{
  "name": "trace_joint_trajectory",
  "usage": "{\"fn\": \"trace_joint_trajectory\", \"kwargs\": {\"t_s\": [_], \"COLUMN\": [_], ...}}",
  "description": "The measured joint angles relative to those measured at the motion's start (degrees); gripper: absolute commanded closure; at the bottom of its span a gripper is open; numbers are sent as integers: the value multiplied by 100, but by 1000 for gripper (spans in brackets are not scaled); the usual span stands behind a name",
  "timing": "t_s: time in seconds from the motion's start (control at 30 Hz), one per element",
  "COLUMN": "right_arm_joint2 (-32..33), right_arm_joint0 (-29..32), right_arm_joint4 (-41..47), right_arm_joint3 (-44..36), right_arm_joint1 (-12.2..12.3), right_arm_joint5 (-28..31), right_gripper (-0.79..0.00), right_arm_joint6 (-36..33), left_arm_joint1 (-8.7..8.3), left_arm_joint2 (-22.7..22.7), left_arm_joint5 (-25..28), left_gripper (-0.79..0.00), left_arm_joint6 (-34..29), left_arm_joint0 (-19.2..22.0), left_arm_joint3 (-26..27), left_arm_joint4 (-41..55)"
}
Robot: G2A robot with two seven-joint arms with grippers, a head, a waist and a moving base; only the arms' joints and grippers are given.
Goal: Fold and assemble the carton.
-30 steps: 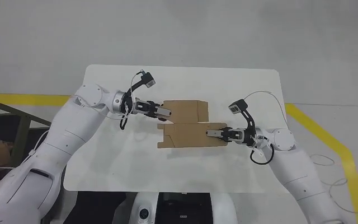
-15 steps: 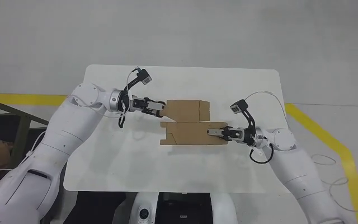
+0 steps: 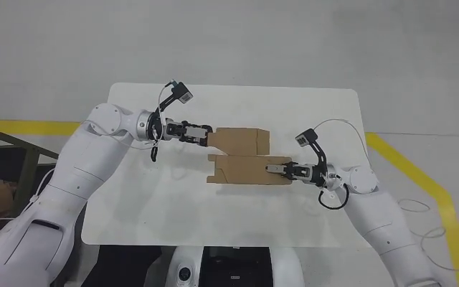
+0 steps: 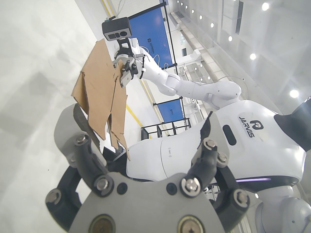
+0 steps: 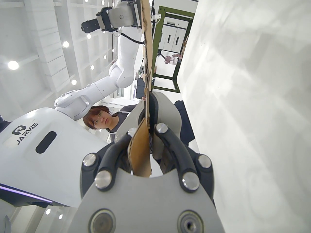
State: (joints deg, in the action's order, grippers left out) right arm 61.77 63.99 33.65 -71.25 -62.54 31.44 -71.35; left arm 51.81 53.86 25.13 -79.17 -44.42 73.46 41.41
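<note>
Carton [image 3: 247,156] shifted right | right gripper [image 3: 270,170] pinching it | left gripper [image 3: 207,135] spread | white table [image 3: 165,208], yellow floor line [image 3: 29,128]

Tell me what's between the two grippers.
The carton, as the top view shows: the right gripper is shut on one end, and the left gripper is open at the opposite edge.

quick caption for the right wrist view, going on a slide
Right end effector shut on the edge of the carton, held edge-on over the white table, left end effector at its far end.
</note>
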Motion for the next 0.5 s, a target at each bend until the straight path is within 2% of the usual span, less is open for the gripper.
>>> {"fn": "trace_joint_trajectory", "kwargs": {"t_s": [0.3, 0.5], "right_arm_joint2": [-28, -75], "right_arm_joint0": [29, 57], "right_arm_joint4": [-140, -93], "right_arm_joint3": [-3, -62], "right_arm_joint1": [-9, -21], "right_arm_joint5": [-35, -23], "right_gripper": [0, 0], "right_arm_joint6": [105, 42], "left_arm_joint1": [10, 59], "left_arm_joint2": [82, -18], "left_arm_joint5": [-141, -61], "left_gripper": [-785, -785], "left_arm_joint6": [-141, -61], "left_arm_joint0": [-98, -74], "left_arm_joint3": [244, 281], "left_arm_joint4": [341, 24]}}
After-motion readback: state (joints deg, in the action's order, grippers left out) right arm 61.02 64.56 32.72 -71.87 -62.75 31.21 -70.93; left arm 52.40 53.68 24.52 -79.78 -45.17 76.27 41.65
